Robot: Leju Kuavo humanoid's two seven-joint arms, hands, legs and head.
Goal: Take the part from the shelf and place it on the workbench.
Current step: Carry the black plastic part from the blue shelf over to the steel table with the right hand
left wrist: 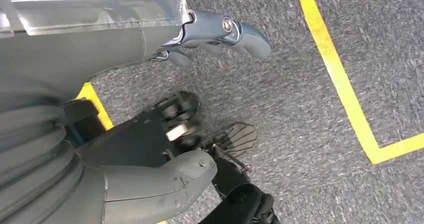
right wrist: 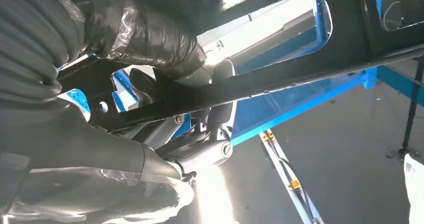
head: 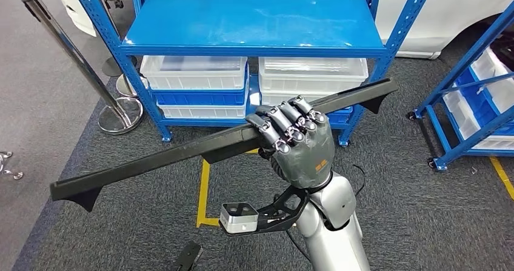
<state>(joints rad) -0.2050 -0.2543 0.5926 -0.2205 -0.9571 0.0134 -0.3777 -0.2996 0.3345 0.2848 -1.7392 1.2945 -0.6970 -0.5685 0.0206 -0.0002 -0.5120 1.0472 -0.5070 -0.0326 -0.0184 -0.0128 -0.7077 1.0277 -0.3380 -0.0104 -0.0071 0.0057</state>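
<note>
Long black plastic bar part (head: pixel 182 153) is gripped mid-length by right hand (head: pixel 300 140), clear of blue metal shelf (head: pixel 254 22); left hand (left wrist: pixel 150 179) hangs, fingers apart. Workbench placement remains.

A long black part (head: pixel 200 147) is held by a dark grey right robot hand (head: pixel 300 140) on a silver arm. The shelf (head: pixel 254 25) is painted bright blue; white bins (head: pixel 194 72) are stacked beneath. The grey speckled floor (head: pixel 424 210) is marked with yellow lines (head: pixel 203 189).
</note>
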